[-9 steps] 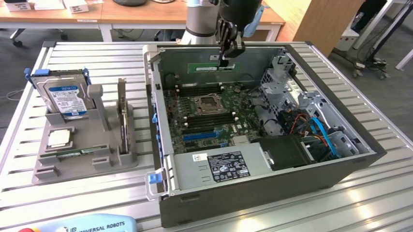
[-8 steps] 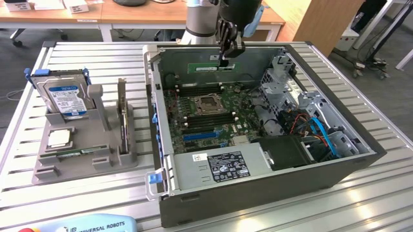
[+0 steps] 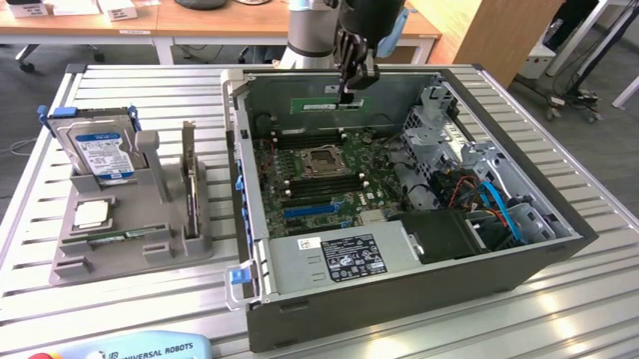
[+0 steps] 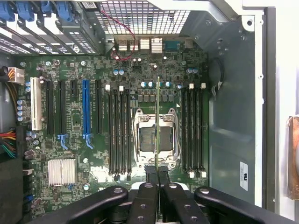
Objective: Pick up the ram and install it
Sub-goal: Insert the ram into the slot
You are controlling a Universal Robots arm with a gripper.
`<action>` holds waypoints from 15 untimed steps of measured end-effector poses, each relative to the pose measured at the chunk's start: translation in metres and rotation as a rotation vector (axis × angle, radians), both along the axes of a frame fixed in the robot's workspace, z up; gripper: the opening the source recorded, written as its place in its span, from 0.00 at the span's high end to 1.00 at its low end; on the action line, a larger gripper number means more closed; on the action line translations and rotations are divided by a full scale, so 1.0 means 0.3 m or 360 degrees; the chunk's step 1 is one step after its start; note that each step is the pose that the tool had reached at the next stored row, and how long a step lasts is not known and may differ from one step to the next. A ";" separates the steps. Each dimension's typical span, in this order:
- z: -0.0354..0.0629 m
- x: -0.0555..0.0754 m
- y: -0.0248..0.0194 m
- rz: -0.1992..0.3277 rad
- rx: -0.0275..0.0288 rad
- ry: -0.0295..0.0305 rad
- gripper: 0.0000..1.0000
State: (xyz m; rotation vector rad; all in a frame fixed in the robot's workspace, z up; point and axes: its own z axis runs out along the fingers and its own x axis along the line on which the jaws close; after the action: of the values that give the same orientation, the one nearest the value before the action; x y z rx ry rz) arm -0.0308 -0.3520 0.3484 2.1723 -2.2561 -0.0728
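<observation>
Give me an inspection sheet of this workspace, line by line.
Surface: slatted metal table, carrying an open computer case and a grey holder.
Job's things: ram held above the motherboard, not seated in a slot.
Clutter: hard drive and processor chip in the holder.
Grippers: claw shut on the ram.
Cables: blue and orange cables inside the case, at the exterior view's right.
Surroundings: wooden desks behind the table.
</observation>
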 end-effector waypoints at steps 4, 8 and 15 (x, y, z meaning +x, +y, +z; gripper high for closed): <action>0.000 0.000 -0.010 0.0000 -0.00002 0.00002 0.89; 0.000 0.000 -0.022 0.0000 -0.00002 0.00000 0.89; 0.000 0.000 -0.049 0.0000 -0.00001 0.00002 0.89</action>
State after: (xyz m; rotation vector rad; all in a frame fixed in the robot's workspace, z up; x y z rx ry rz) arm -0.0308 -0.3668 0.3485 2.1724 -2.2558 -0.0728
